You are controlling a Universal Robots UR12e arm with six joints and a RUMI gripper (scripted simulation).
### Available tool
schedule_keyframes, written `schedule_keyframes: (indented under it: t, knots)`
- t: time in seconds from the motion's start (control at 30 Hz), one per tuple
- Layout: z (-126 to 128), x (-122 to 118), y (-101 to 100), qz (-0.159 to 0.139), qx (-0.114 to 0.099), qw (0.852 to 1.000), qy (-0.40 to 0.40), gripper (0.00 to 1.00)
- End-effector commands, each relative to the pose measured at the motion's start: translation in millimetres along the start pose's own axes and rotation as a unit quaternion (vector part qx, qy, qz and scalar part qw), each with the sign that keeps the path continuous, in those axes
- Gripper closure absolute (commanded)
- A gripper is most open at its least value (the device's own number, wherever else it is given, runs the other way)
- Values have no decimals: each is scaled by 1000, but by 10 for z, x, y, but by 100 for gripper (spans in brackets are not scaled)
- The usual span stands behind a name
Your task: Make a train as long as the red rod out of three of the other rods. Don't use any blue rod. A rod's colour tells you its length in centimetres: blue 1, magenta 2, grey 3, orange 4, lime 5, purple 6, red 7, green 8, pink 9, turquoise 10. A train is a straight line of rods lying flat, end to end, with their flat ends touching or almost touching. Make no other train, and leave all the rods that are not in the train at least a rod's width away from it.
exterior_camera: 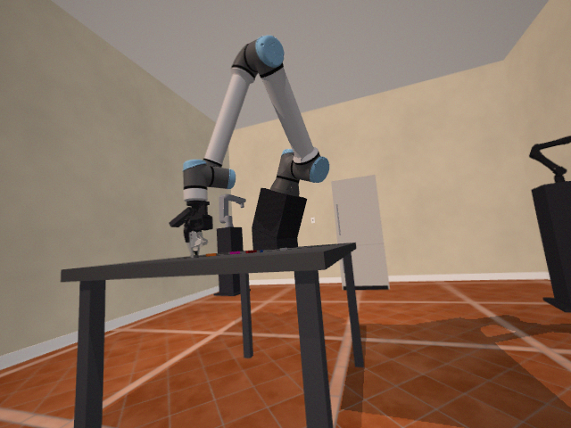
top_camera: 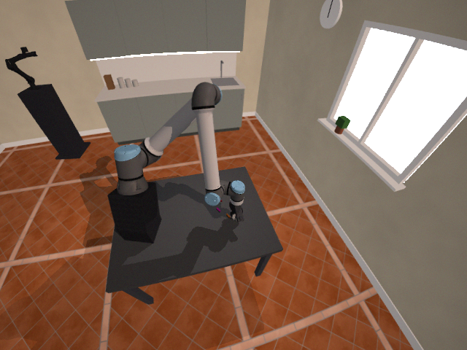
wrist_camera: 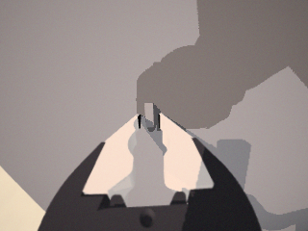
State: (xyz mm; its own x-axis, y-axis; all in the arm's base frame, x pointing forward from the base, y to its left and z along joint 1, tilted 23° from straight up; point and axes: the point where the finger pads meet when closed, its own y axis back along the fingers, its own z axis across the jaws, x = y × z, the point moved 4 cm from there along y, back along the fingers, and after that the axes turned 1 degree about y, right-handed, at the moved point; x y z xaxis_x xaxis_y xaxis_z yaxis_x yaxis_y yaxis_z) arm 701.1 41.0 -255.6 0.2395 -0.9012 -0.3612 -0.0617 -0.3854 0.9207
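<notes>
My gripper (top_camera: 234, 218) (exterior_camera: 194, 255) (wrist_camera: 149, 115) points down, its fingertips close to the table top. The jaws stand narrowly apart. A short grey rod (wrist_camera: 148, 110) shows between the fingertips in the wrist view, with a small gap at each side. An orange rod (top_camera: 228, 216) (exterior_camera: 211, 254) lies just beside the gripper; I cannot tell whether it touches the grey rod. A magenta rod (top_camera: 218, 209) (exterior_camera: 235, 252) lies beyond the orange one. A red rod (top_camera: 221, 200) (exterior_camera: 250, 251) is partly hidden by the arm in the top view.
A small blue rod (exterior_camera: 261, 251) lies near the red one. Something pale (exterior_camera: 285, 249) lies farther along the table (top_camera: 181, 222) (exterior_camera: 272, 263); its kind is too small to tell. The arm hides part of the table in the top view, and its shadow falls around the gripper.
</notes>
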Motion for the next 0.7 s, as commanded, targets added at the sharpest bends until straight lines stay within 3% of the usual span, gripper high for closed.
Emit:
schedule_keyframes:
  t: [0.0, 0.07, 0.1, 0.67]
  knots:
    - [-5, 3, 6, 0, 1, 1000, 0, 86]
    - [-5, 3, 6, 0, 1, 1000, 0, 86]
    - [-5, 3, 6, 0, 1, 1000, 0, 100]
    - [-5, 3, 6, 0, 1, 1000, 0, 100]
